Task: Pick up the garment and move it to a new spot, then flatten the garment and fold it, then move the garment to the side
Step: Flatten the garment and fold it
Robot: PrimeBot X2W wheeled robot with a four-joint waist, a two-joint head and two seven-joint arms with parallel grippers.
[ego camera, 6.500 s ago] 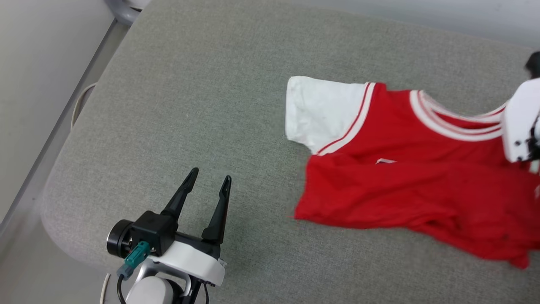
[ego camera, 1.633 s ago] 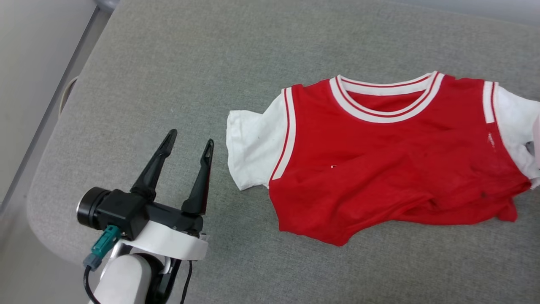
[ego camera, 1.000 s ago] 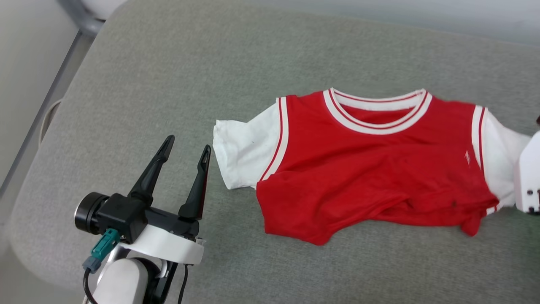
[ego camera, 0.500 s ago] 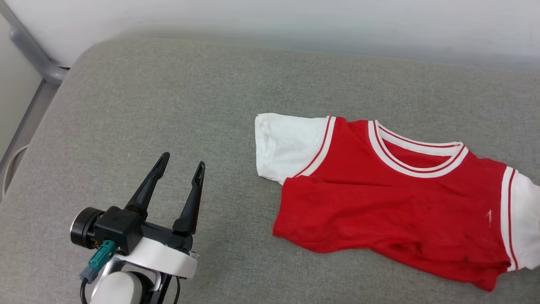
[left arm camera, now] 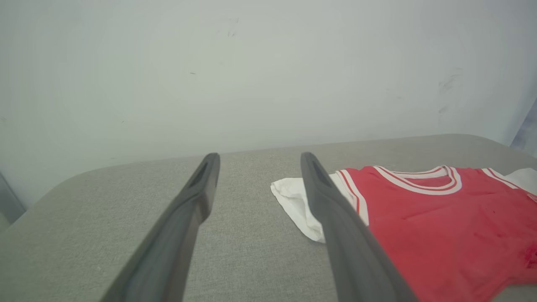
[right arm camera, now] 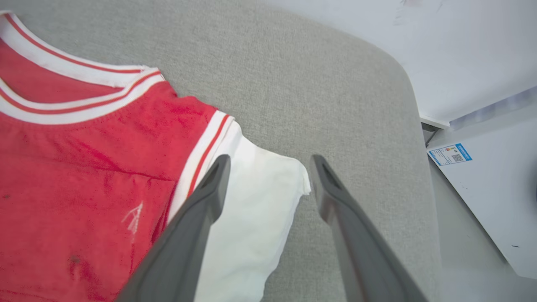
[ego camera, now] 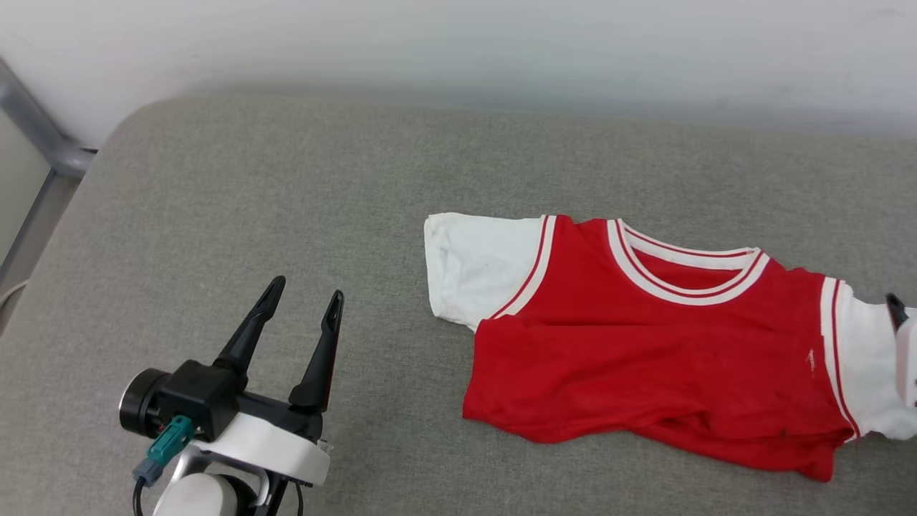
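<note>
The garment point(ego camera: 659, 358) lies spread on the grey cushion point(ego camera: 286, 179), red with white sleeves and a striped neckline, its lower hem rumpled. My left gripper point(ego camera: 306, 289) hovers open and empty to the left of it, a short way from the white left sleeve point(ego camera: 473, 265). In the left wrist view, the left gripper point(left arm camera: 259, 156) points at the wall with the garment point(left arm camera: 440, 222) to its right. My right gripper point(right arm camera: 270, 161) stands open just over the white right sleeve point(right arm camera: 251, 209) of the garment point(right arm camera: 84, 176), holding nothing. One of its fingertips point(ego camera: 894, 309) shows at the head view's right edge.
A pale wall point(ego camera: 458, 50) runs behind the cushion. A grey metal rail point(ego camera: 36, 136) stands at the far left corner. Right of the cushion's rounded end sits a white surface with a blue label point(right arm camera: 451, 154). Bare cushion stretches left of and behind the garment.
My right gripper has opened and let go of the right sleeve, and the garment now rests on the cushion. The head camera has shifted. The left gripper stays open.
</note>
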